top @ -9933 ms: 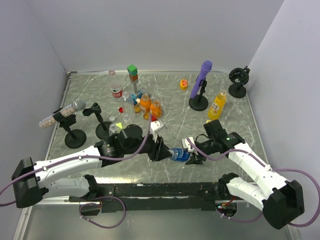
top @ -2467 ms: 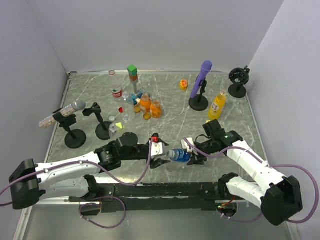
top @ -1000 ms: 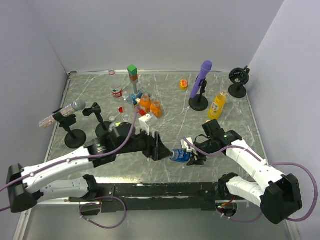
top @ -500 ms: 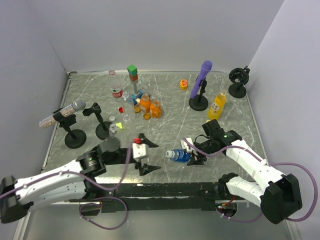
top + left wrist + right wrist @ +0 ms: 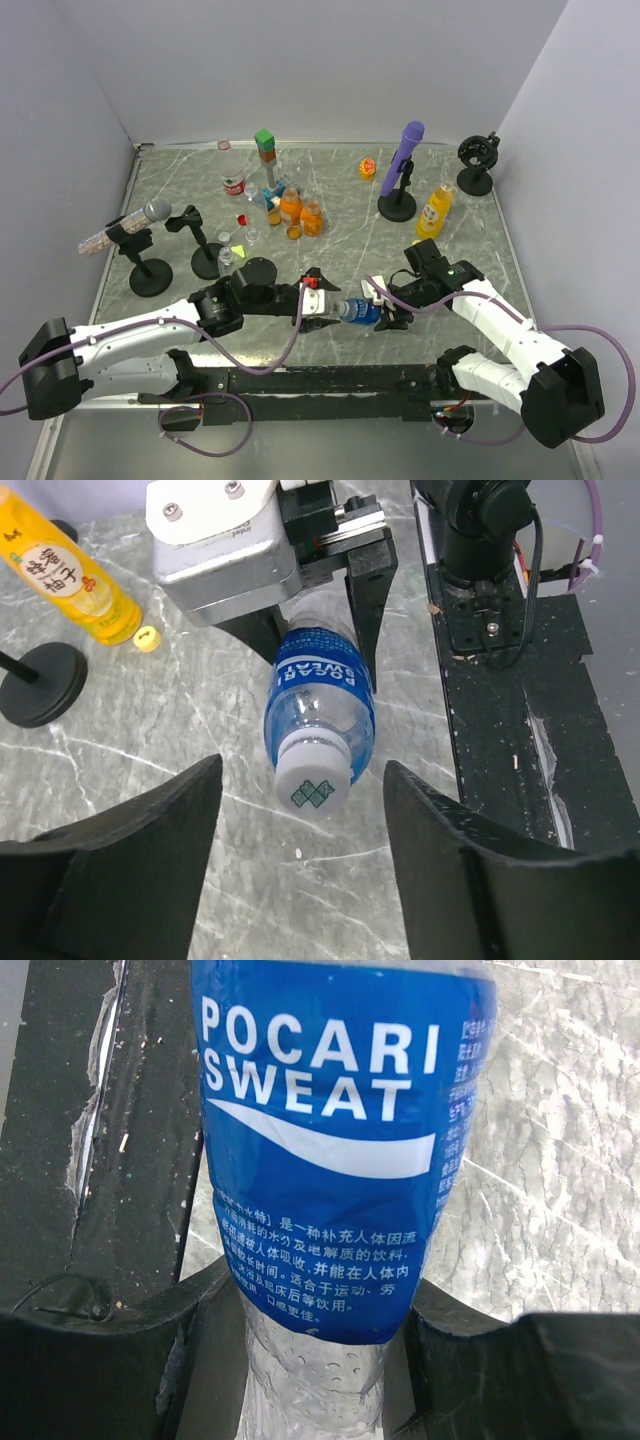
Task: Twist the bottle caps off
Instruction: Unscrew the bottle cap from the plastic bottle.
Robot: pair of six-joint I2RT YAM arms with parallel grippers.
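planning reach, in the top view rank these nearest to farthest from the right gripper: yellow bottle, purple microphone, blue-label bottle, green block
1. blue-label bottle, held in the right gripper
2. yellow bottle, just behind
3. purple microphone, farther back
4. green block, far back left

Soft, even light falls on a grey, white-veined table [image 5: 345,222], enclosed by a plain pale back wall [image 5: 320,60] along its far edge, a left wall [image 5: 50,140] and right wall [image 5: 590,130] at its sides, and a black strip [image 5: 330,380] along its near edge.
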